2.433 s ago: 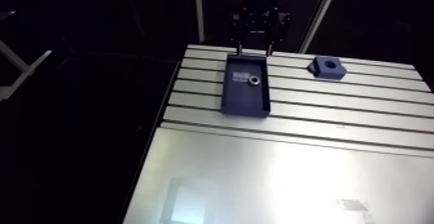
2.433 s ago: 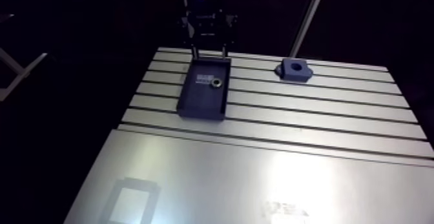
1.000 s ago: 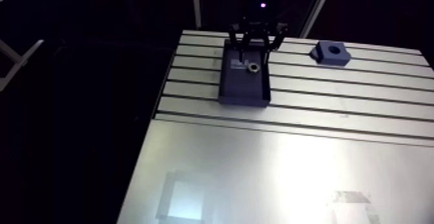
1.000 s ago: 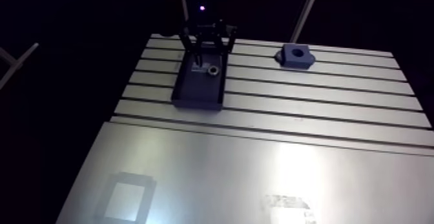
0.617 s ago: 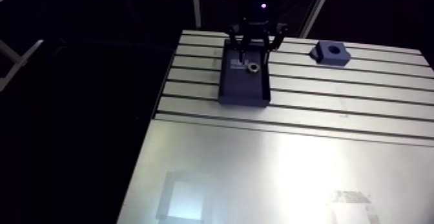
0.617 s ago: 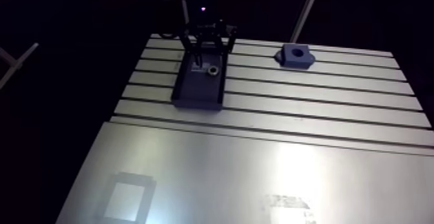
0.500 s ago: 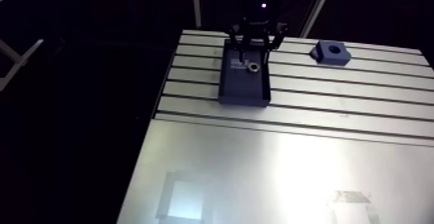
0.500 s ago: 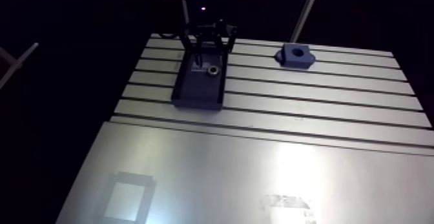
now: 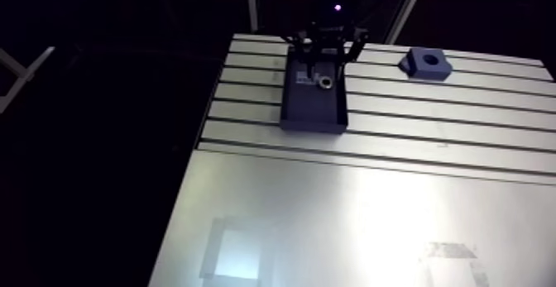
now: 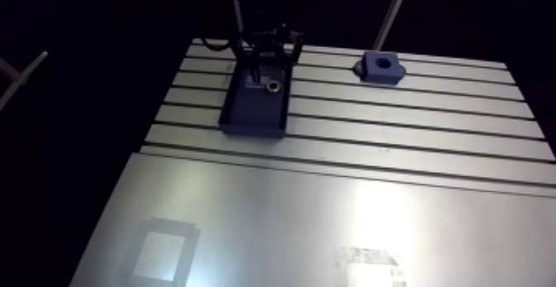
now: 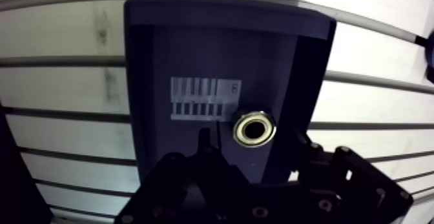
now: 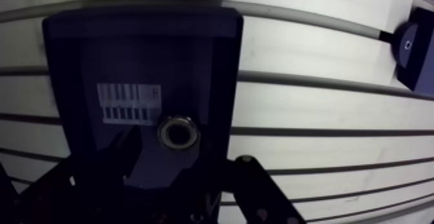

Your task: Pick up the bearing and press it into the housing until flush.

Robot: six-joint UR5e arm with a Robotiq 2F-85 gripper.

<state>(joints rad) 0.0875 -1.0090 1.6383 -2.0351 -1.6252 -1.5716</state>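
I have the gripper (image 11: 254,142) released and low, bearing (image 11: 254,128) between its fingers on the tray (image 11: 194,52) floor, so closing should centre it.

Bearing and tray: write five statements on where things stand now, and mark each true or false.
1. The bearing lies inside the dark tray. True.
2. The gripper is shut on the bearing. False: its fingers stand apart inside the tray, one on each side of the bearing, with a gap showing at both.
3. The housing stands in the tray. False: it sits on the slotted table, well apart from the tray.
4. A striped label lies on the tray floor beside the bearing. True.
5. The bearing is pressed into the housing. False: the housing's bore is empty.
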